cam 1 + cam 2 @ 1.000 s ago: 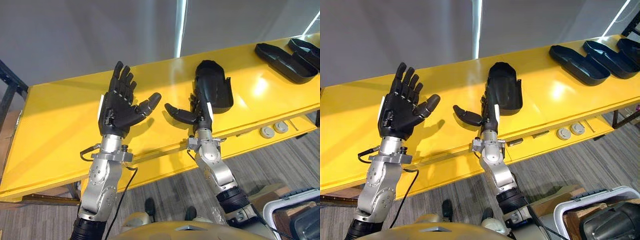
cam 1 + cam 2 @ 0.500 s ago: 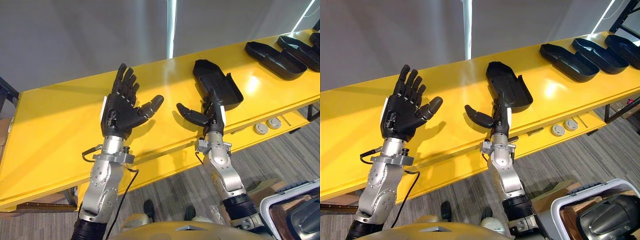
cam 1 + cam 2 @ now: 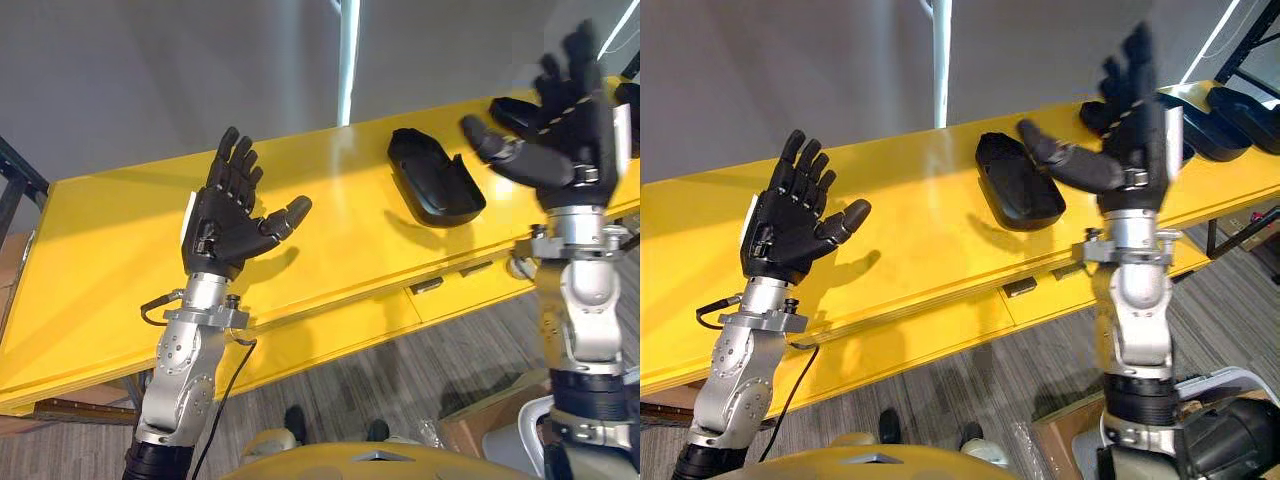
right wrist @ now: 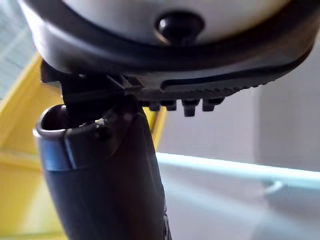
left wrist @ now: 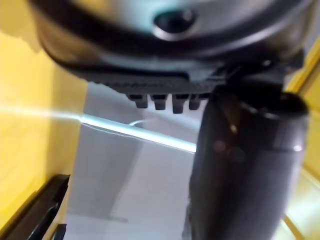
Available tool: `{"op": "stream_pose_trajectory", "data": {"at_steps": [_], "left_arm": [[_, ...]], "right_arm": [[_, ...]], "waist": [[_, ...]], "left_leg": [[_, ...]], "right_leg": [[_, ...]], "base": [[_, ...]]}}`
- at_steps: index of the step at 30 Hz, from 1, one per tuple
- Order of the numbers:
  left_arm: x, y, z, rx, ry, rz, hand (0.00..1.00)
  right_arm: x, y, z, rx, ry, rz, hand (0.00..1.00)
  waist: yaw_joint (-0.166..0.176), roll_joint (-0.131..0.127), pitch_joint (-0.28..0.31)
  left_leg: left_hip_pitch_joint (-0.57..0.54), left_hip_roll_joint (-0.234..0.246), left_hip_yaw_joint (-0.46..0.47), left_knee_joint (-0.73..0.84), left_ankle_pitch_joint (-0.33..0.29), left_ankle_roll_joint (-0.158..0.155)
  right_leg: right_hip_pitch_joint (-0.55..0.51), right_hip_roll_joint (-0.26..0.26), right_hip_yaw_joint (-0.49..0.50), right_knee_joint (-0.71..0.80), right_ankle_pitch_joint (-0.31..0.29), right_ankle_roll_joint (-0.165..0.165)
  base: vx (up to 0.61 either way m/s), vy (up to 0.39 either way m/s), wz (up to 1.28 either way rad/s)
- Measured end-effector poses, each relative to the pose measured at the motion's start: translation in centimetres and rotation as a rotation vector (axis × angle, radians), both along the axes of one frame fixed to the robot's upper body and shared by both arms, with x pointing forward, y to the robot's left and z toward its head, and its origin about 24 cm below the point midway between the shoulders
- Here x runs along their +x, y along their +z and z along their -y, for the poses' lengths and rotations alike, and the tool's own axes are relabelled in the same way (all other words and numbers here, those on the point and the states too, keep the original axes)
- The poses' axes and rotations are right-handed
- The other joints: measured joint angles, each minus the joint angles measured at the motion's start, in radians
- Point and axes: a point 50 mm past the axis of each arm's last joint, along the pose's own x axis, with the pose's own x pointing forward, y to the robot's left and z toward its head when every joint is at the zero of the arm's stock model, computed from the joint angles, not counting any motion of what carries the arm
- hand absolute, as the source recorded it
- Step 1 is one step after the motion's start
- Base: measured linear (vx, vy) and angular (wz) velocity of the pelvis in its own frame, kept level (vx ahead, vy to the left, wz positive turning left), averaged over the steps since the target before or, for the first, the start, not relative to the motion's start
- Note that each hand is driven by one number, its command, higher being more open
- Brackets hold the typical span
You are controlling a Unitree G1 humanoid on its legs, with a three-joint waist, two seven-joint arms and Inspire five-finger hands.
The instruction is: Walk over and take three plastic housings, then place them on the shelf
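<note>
Wall (image 3: pixel 150 70): we see plain grey across the top of the frame, with a bright light strip (image 3: pixel 348 60) running up it at upper centre.
Table (image 3: pixel 120 230): long and yellow, it slants from the lower left of the frame up to the upper right.
Floor (image 3: pixel 400 380): we see grey planks along the bottom, below the table's front edge.
Right hand (image 3: pixel 560 140): it is raised at the upper right, with straight, spread fingers and the thumb out to the side. We see nothing in it.
Left hand (image 3: pixel 225 225): it is upright at left of centre above the table, palm toward us, with splayed fingers and the thumb angled out. It too holds nothing.
Nearest housing (image 3: pixel 432 180): this black plastic shell lies on the table at upper centre, between the two hands and touching neither.
Other housings (image 3: pixel 1240 105): we make out more black shells on the table at the far upper right, partly behind the right hand. We cannot tell how many.
Handles (image 3: pixel 427 286): small and dark, these sit on the table's front edge below the nearest housing.
</note>
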Motion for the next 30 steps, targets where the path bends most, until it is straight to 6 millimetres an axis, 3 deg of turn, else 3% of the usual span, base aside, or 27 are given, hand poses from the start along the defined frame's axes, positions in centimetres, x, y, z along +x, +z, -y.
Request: {"op": "stream_pose_trajectory", "data": {"at_steps": [8,11,16,21,25,30], "left_arm": [[0.5,-1.0,0.3,0.005,-0.053,-0.061,1.0],[1.1,-0.7,-0.1,0.059,-0.093,-0.051,1.0],[3.3,2.1,-0.1,0.104,-0.204,0.064,1.0],[4.7,5.8,0.7,0.161,-0.298,0.222,1.0],[5.9,6.8,0.5,0.153,-0.289,0.249,1.0],[6.4,6.8,0.4,0.151,-0.282,0.238,1.0]], "right_arm": [[3.5,-3.1,6.5,0.002,-0.287,-0.327,1.0],[4.8,-2.3,8.0,0.002,-0.354,-0.372,1.0],[7.8,0.8,7.0,0.054,-0.319,-0.33,1.0],[10.3,4.8,5.1,0.049,-0.254,-0.278,1.0],[11.5,6.4,3.9,0.007,-0.193,-0.313,1.0],[11.3,8.5,5.0,0.008,-0.236,-0.308,1.0]], "waist": [[-0.003,-0.007,0.002],[0.012,-0.013,0.007],[0.039,-0.047,0.081],[0.068,-0.049,0.194],[0.072,-0.041,0.263],[0.071,-0.036,0.31]], "left_leg": [[-0.011,0.0,-0.004,0.0,0.006,0.008],[-0.054,0.001,-0.017,0.001,0.018,0.011],[-0.103,0.007,-0.024,0.005,0.031,0.01],[-0.158,0.004,-0.016,0.012,0.049,0.024],[-0.217,0.006,-0.016,0.086,0.03,0.032],[-0.276,0.01,-0.014,0.15,0.0,0.035]], "right_leg": [[-0.01,0.0,0.001,0.0,0.006,0.004],[-0.048,0.002,-0.009,0.002,0.018,0.001],[-0.096,0.006,-0.008,0.009,0.033,-0.002],[-0.163,-0.001,0.004,0.03,0.046,-0.008],[-0.197,-0.01,0.005,0.049,0.046,-0.008],[-0.235,-0.014,0.013,0.062,0.047,-0.009]], "base": [[-0.01,0.016,-0.01],[0.0,0.012,0.12],[-0.01,0.019,0.04],[-0.02,0.029,-0.02],[0.01,0.011,0.0],[0.0,0.009,-0.02]]}}
